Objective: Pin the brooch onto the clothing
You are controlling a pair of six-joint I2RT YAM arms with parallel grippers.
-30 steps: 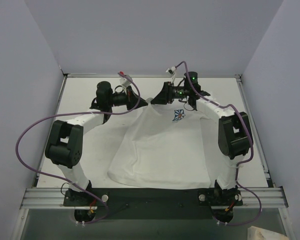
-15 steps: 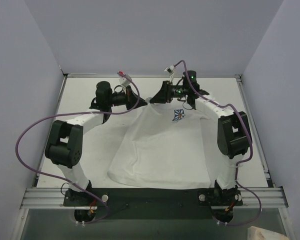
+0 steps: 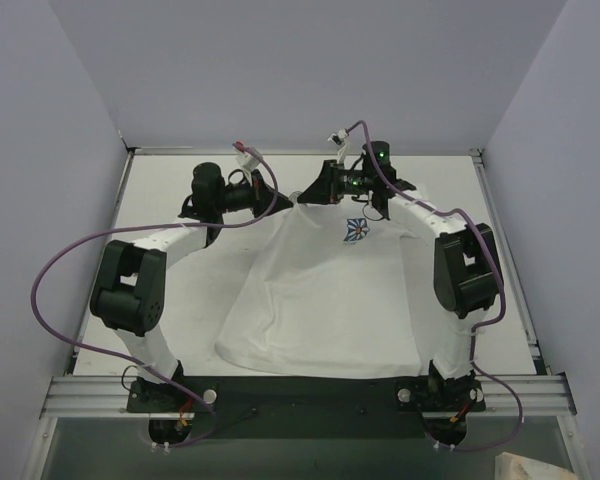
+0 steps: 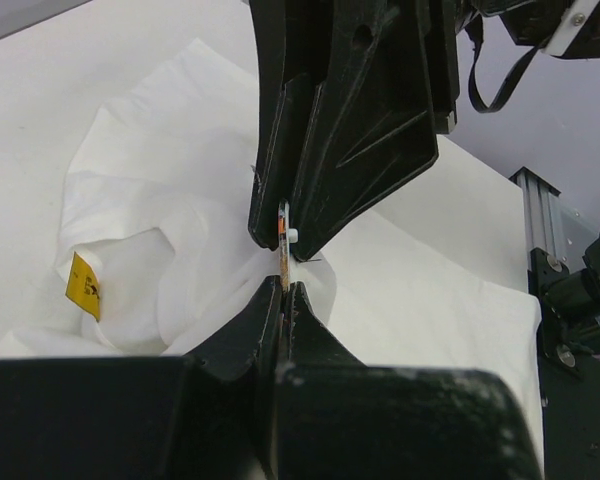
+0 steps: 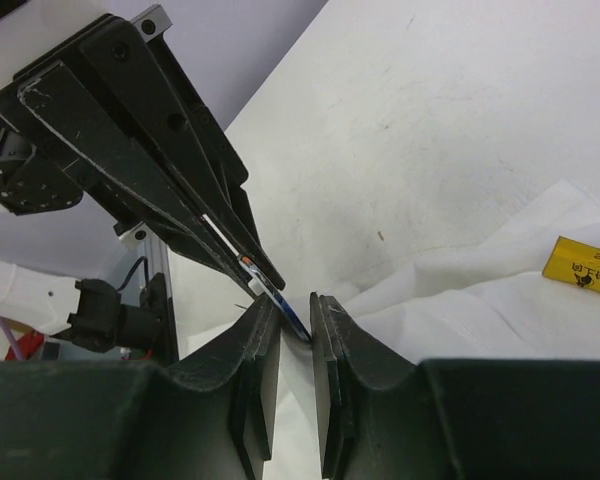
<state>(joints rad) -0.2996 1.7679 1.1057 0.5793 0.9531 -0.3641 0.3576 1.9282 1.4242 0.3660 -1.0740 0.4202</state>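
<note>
At the far end of the T-shirt [image 3: 320,290], by its collar, the tips of both grippers are seen meeting over the white table [image 3: 445,180]. The brooch [image 4: 283,250], viewed edge-on as a thin sliver, is caught between them, just above the bunched fabric. The left gripper [image 4: 285,288] is pinched together on one edge of it. The right gripper [image 5: 296,305] is set about the opposite edge, its jaws a narrow gap apart; whether they grip cannot be told. The shirt is spread flat toward the arm bases, with a flower print [image 3: 357,231] on the chest and a yellow tag [image 4: 83,285] among the folds.
</note>
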